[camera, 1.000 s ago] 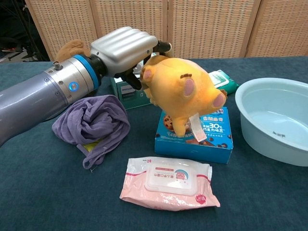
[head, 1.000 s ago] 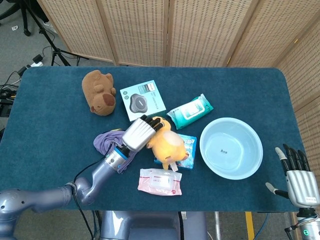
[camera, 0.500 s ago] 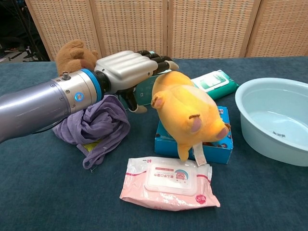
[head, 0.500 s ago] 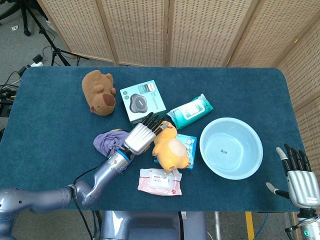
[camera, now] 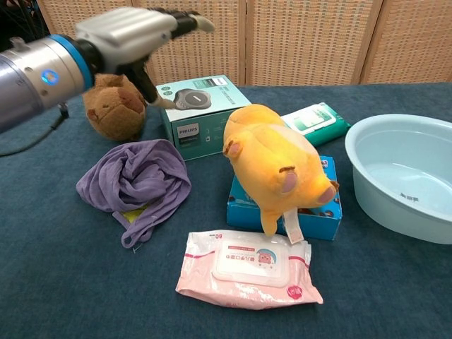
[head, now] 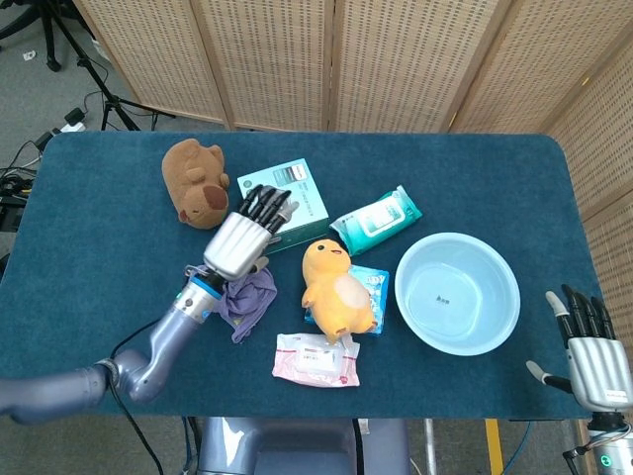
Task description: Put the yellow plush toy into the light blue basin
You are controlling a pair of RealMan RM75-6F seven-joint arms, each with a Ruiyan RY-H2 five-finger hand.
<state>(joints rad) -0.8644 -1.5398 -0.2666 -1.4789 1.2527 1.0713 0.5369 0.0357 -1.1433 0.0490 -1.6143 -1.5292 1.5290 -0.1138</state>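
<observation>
The yellow plush toy [head: 335, 291] [camera: 275, 169] lies on a blue cookie box [head: 373, 288] [camera: 311, 205], held by nothing. To its right sits the light blue basin [head: 499, 317] [camera: 431, 226], which has nothing inside. My left hand [head: 243, 235] [camera: 127, 35] hovers up and to the left of the toy, fingers spread, holding nothing. At the lower right edge of the head view my right hand [head: 591, 354] stays by the table's front right corner, fingers apart and holding nothing.
A purple cloth [head: 247, 295] [camera: 134, 180] lies left of the toy, a pink wipes pack [head: 316, 359] [camera: 247, 268] in front of it. Behind are a teal Philips box [head: 293, 194] [camera: 201, 106], a green wipes pack [head: 376, 219] [camera: 314, 120] and a brown plush [head: 195, 184] [camera: 113, 106].
My left hand let go of the yellow plush, which dropped onto the cookie box. The hand then rose and pulled back to the left, uncovering the teal Philips box in the chest view.
</observation>
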